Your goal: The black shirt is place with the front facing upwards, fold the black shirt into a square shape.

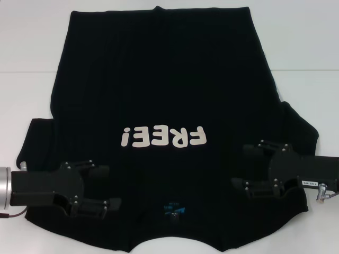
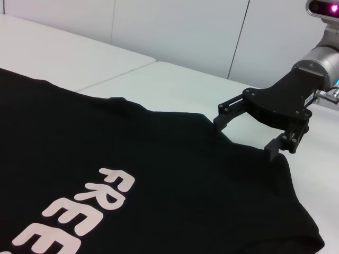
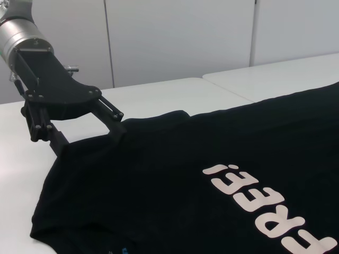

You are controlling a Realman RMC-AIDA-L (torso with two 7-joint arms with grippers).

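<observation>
Shirt: the black shirt [image 1: 159, 95] is being kept flat, front up, on the white table [image 1: 26, 53], collar end nearest the robot. The left gripper [image 1: 108, 186] is being held over the left shoulder area, jaws spread wide, nothing gripped. The right gripper [image 1: 238, 165] is being held likewise over the right shoulder, jaws wide, holding nothing. No containers are being shown.
</observation>
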